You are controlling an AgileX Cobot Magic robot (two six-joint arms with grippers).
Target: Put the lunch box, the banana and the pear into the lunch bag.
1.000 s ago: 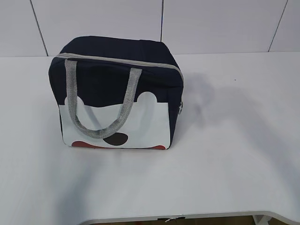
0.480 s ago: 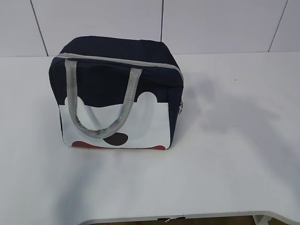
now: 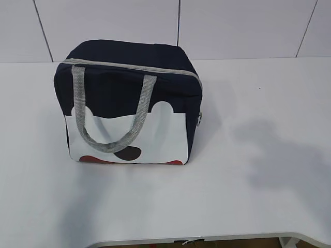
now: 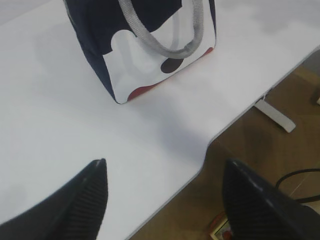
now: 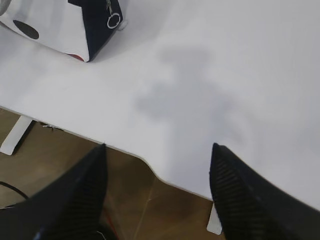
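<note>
The navy lunch bag (image 3: 129,103) stands upright on the white table (image 3: 248,170), left of centre, its grey zipper drawn shut along the top and a grey handle hanging over the white spotted side. The left wrist view has the lunch bag (image 4: 145,45) at the top. The right wrist view catches only a corner of the lunch bag (image 5: 75,25) with its ring pull (image 5: 114,21). My left gripper (image 4: 164,167) hangs open and empty over the table's front edge. My right gripper (image 5: 159,150) is open and empty, also above the front edge. Lunch box, banana and pear are out of view.
The table's front edge has a curved cut-out (image 4: 207,145), with brown floor below. A white table leg foot (image 4: 275,115) and a dark cable (image 4: 300,175) lie on the floor. A tiled wall (image 3: 207,26) rises behind the table.
The bag has not moved. The arm shadow on the table right of the bag has slid away toward the front right.
</note>
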